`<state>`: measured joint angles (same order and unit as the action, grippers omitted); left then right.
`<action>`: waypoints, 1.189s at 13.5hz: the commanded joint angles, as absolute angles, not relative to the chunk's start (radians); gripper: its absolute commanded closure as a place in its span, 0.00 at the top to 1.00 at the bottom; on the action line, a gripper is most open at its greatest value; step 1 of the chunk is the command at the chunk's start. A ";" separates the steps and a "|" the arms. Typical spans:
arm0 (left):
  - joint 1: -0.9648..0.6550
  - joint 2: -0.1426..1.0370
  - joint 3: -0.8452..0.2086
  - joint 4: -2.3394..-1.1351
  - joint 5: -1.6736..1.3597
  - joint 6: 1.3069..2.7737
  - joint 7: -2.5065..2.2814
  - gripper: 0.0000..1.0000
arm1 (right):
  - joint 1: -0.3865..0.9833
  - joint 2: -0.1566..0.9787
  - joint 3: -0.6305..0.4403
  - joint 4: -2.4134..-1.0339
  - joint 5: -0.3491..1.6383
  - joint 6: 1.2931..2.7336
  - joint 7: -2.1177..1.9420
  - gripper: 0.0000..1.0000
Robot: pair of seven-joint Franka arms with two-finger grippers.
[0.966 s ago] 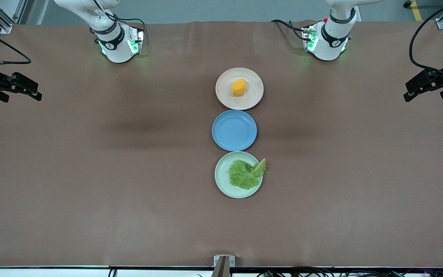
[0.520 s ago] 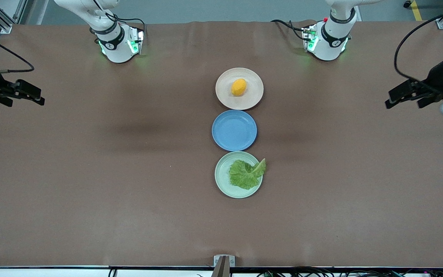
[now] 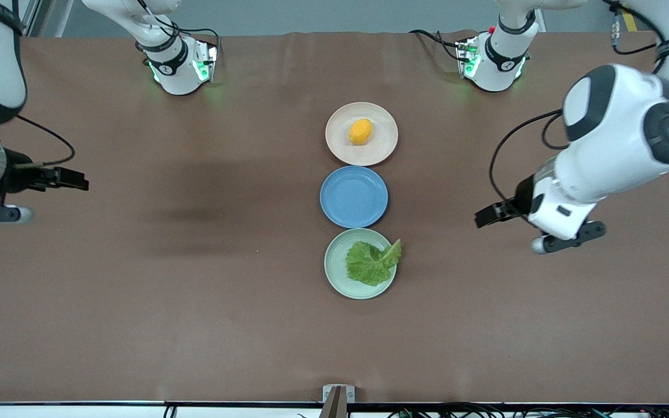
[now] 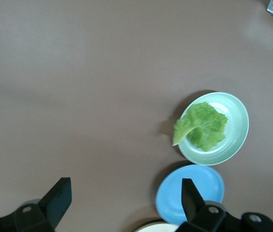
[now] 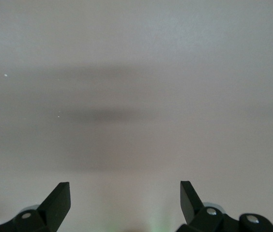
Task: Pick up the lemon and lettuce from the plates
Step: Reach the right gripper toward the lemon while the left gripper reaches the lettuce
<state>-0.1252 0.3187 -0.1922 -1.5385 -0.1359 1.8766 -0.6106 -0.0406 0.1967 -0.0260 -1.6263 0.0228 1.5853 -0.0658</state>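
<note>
The lemon (image 3: 360,131) lies on the beige-pink plate (image 3: 384,145), the plate farthest from the front camera. The lettuce (image 3: 371,262) lies on the mint green plate (image 3: 334,267), the nearest one, with its pale stem tip over the rim. My left gripper (image 3: 481,219) is open and empty, up over bare table toward the left arm's end, apart from the plates. In the left wrist view the left gripper (image 4: 125,193) is open, with the lettuce (image 4: 202,125) and mint plate (image 4: 238,116) farther off. My right gripper (image 3: 82,180) is open over bare table at the right arm's end, and is open and empty in its wrist view (image 5: 125,193).
A blue plate (image 3: 353,196) with nothing on it sits between the two task plates; it also shows in the left wrist view (image 4: 194,193). The two arm bases (image 3: 180,67) stand along the table edge farthest from the front camera. The brown table cover (image 3: 195,319) spreads wide around the plates.
Both arms have swung in from the table's ends. The left gripper has come much closer to the plates; the right gripper has moved a little inward. Lemon and lettuce have not moved.
</note>
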 commanded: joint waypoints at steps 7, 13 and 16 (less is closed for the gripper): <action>-0.293 0.596 -0.183 -1.434 -0.083 2.214 -1.208 1.00 | 0.236 0.054 -0.009 -1.817 0.118 1.662 0.518 1.00; -0.431 0.738 -0.157 -1.433 -0.078 2.443 -1.390 1.00 | 0.633 0.008 -0.011 -1.999 0.133 1.943 1.100 1.00; -0.511 0.782 -0.089 -1.433 -0.075 2.451 -1.390 1.00 | 0.811 0.069 -0.011 -2.037 0.127 2.098 1.314 1.00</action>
<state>-0.4680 0.7491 -0.1352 -1.4634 -0.1007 2.4439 -1.3693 0.7210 0.0495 0.0054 -1.9930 0.1275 2.0182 1.2069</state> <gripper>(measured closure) 0.000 0.000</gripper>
